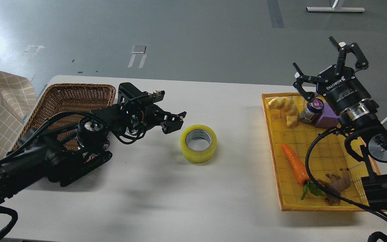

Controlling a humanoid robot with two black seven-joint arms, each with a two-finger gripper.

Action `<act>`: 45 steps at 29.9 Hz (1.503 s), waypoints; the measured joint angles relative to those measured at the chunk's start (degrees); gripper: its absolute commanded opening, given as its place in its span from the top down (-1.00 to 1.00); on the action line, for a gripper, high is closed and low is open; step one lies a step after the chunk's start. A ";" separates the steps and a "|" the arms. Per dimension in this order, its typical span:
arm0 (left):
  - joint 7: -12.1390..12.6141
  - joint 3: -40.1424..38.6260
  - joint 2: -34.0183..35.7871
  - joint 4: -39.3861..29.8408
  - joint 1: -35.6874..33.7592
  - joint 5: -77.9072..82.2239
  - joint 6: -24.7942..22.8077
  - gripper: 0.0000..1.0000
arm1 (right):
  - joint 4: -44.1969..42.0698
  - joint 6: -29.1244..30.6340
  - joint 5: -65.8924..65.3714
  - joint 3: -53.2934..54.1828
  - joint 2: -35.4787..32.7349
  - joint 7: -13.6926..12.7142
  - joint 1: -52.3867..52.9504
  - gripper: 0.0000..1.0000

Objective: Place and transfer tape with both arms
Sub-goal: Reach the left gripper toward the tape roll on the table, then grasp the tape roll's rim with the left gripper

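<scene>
Head view shows the tape (198, 143), a roll of yellow packing tape with a pale inner core, lying on its side on the white table (233, 111), roughly midway between our two arms and touching neither. Our left gripper (173, 122) sits low over the table just beside the roll, on its left, fingers pointing toward it; it holds nothing, and the fingers are spread open. Our right gripper (331, 64) is raised above the far end of the yellow tray (281, 188), well apart from the roll, with its fingers clearly spread and nothing between them.

Behind our left arm stands a wicker basket (62, 92). The tray holds a ginger root (285, 108), a small jar (311, 111), a purple cube (326, 117), a carrot (296, 164) and a piece of bread (338, 185).

We judge the roll has been set down in the middle and the left-arm pickup is the step in hand. The next move calls for closing the short gap, with the fingers opened wide enough to straddle the roll's wall or take it across the core, and a straight approach so the roll is not nudged and sent rolling. The basket looks the likely destination.
</scene>
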 measured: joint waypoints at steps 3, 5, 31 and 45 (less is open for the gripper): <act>-0.20 0.07 -1.11 -0.06 -0.46 -0.04 -1.42 -1.00 | -0.01 0.00 -0.03 0.00 0.00 0.00 -0.31 -1.00; -0.28 0.09 -1.68 -0.06 -0.44 -0.02 -2.49 -1.00 | -0.02 0.00 -0.03 0.00 0.00 0.00 -0.50 -1.00; -0.23 3.78 -5.79 1.55 0.22 -0.20 -5.13 -0.67 | -0.39 0.00 0.00 0.03 0.00 0.09 -1.30 -1.00; -0.27 3.92 -6.29 3.53 1.46 -0.21 -5.13 -0.55 | -0.39 0.00 0.00 0.05 -0.08 0.09 -1.22 -1.00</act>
